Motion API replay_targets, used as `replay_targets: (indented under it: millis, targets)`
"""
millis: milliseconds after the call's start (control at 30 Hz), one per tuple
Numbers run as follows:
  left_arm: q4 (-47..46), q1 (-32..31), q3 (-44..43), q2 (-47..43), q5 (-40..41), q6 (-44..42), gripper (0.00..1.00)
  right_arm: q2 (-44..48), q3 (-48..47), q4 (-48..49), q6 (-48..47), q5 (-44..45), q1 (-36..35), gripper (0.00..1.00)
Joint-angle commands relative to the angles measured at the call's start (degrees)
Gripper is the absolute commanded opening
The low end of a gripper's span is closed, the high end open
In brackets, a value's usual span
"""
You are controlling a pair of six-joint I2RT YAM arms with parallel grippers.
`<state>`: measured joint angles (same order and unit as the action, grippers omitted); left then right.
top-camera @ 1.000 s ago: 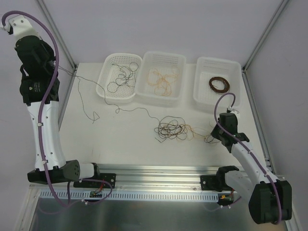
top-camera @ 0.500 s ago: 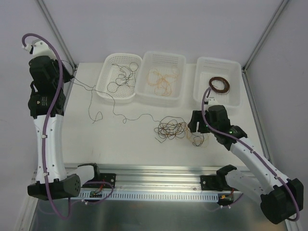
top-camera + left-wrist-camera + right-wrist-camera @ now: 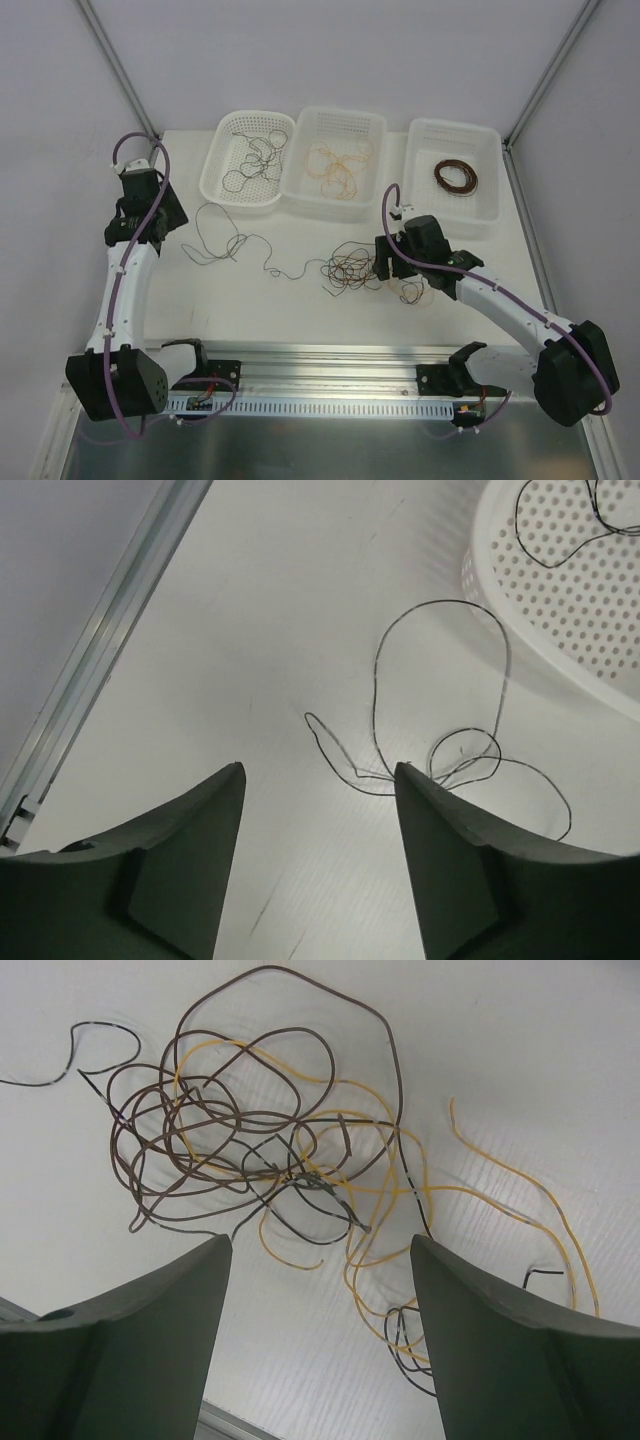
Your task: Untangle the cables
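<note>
Knotwork is what remains for us: the cables [image 3: 270,1160] lie bunched on the table just in front of the middle basket [image 3: 300,185], brown, yellow and black loops crossing one another. One black strand [image 3: 235,245] trails out of the bunch to the left of that basket, lying slack in loose curls. The right gripper [image 3: 320,1240] hovers directly over the bunch with its fingers spread wide and nothing between them. The left gripper [image 3: 320,770] hangs well to the left of the middle basket, above the slack strand, fingers also apart and empty.

We judge the step to be a regrasp: neither arm holds anything, and the black strand looks mostly freed. Next, we think, the right gripper needs to come down on a single loop at the edge of the knot, not its dense centre, while the left gripper pinches the trailing black strand to draw it clear.
</note>
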<state>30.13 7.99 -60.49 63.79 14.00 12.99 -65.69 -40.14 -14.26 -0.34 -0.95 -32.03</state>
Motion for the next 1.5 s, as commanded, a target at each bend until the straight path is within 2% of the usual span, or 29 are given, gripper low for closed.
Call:
replay_targets:
  millis: [0, 33, 133, 167, 233, 267, 367, 400, 533, 633, 867, 1133, 1233, 1467]
  targets:
    - [-0.8, 0.4, 0.5, -1.6, -2.3, 2.1, 0.63, 0.0, -2.8, 2.4, -1.5, 0.6, -0.4, 0.76]
    - [-0.7, 0.4, 1.2, -2.3, -6.4, 3.3, 0.76, -0.1, -2.9, 2.3, -1.6, 0.5, -0.3, 0.76]
    - [0.4, 0.4, 2.7, -5.1, -12.9, 6.7, 0.96, -0.5, -3.3, 1.9, -1.8, 2.5, -0.5, 0.76]
    - [0.6, 0.3, 3.4, -6.7, -19.2, 8.1, 0.99, -0.6, -3.3, 1.6, -1.9, 2.7, -0.4, 0.76]
    - [0.6, -0.7, 6.2, -8.5, -25.4, 14.0, 0.99, -0.6, -3.3, 1.6, -1.9, 3.2, -0.5, 0.76]
    - [0.5, -4.3, 7.2, -9.9, -28.1, 16.4, 0.99, -0.8, -3.2, 1.5, -2.0, 3.4, -0.5, 0.75]
    - [0.5, -14.5, 9.5, -10.6, -25.1, 23.6, 0.99, -1.4, -3.3, 1.7, -2.3, 4.6, -0.4, 0.75]
    - [-0.2, -20.8, 10.4, -10.4, -22.7, 28.8, 0.99, -1.5, -3.3, 1.9, -2.4, 4.5, -0.5, 0.75]
    - [-3.8, -32.6, 10.8, -6.7, -19.1, 39.5, 0.99, -2.4, -3.4, 2.8, -2.4, 4.3, -0.5, 0.75]
    - [-5.4, -39.9, 9.1, -3.2, -14.3, 45.4, 0.97, -2.9, -3.1, 3.4, -2.4, 4.4, -0.4, 0.74]
    - [-9.1, -47.6, 1.1, 14.5, -12.2, 54.6, 0.86, -3.6, -2.6, 4.1, -2.2, 6.1, -0.5, 0.72]
    - [-10.7, -50.6, -7.8, 30.1, -13.6, 59.4, 0.74, -4.3, -0.7, 6.6, -0.6, 3.9, -0.4, 0.7]
    - [-10.8, -51.1, -8.4, 32.6, -13.1, 61.1, 0.7, -4.4, 0.1, 7.8, -0.5, 3.8, -0.5, 0.7]
    - [-10.8, -51.9, -9.6, 37.1, -13.7, 62.8, 0.55, -6.4, 0.7, 9.4, -0.6, 3.4, -0.4, 0.7]
